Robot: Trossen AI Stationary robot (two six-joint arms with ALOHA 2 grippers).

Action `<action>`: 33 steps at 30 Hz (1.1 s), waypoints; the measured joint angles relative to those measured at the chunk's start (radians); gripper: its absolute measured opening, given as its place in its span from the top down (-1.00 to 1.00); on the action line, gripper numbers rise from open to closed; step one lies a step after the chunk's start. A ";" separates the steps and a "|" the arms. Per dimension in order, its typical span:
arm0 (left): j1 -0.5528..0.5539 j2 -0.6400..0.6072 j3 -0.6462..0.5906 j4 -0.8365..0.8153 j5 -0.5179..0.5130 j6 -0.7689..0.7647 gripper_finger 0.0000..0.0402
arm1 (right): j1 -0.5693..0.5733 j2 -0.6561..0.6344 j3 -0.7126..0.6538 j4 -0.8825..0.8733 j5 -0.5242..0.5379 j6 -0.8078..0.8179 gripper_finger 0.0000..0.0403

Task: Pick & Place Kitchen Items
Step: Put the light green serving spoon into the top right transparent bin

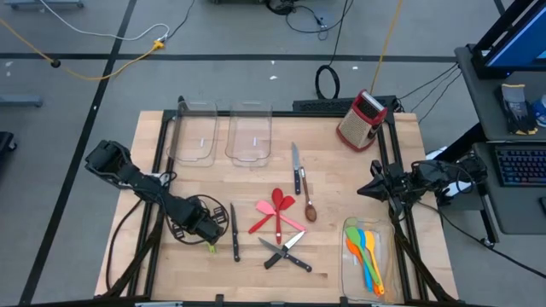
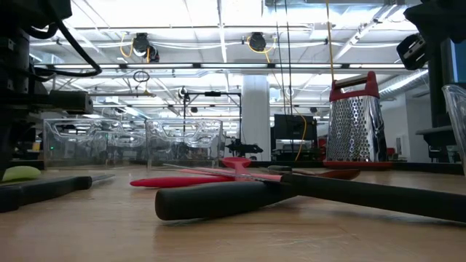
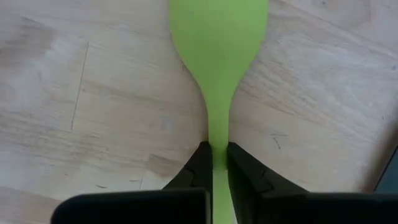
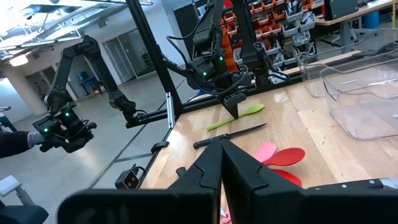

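Observation:
A green spatula [image 3: 217,43] lies on the wooden table near its left front, and my left gripper [image 3: 217,148] is shut on its handle. The right wrist view shows that gripper [image 4: 235,112] standing over the spatula [image 4: 245,113]. A black-handled knife [image 1: 235,232] lies just right of it. Red and pink spatulas [image 1: 277,213], a brown spoon [image 1: 308,205], another knife [image 1: 296,166] and two crossed knives [image 1: 286,253] lie mid-table. My right gripper [image 4: 222,152] waits shut at the right edge, level and clear of everything. My left gripper pinches the green spatula's narrow handle [image 3: 217,134] between its two fingers, just behind where the handle widens into the blade. The fingers come from above, pointing down, and lie across the handle. The spatula lies level, its blade [image 2: 20,173] low at the tabletop.
Two clear bins [image 1: 192,136] [image 1: 250,136] stand at the far left. A third clear bin [image 1: 351,275] at the near right holds several coloured utensils. A red box grater [image 1: 363,119] stands at the far right. Black frame rails run along both table sides.

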 joint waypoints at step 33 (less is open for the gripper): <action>0.065 0.000 -0.001 -0.120 -0.106 0.030 -0.32 | 0.000 0.000 0.000 0.000 0.000 0.000 1.00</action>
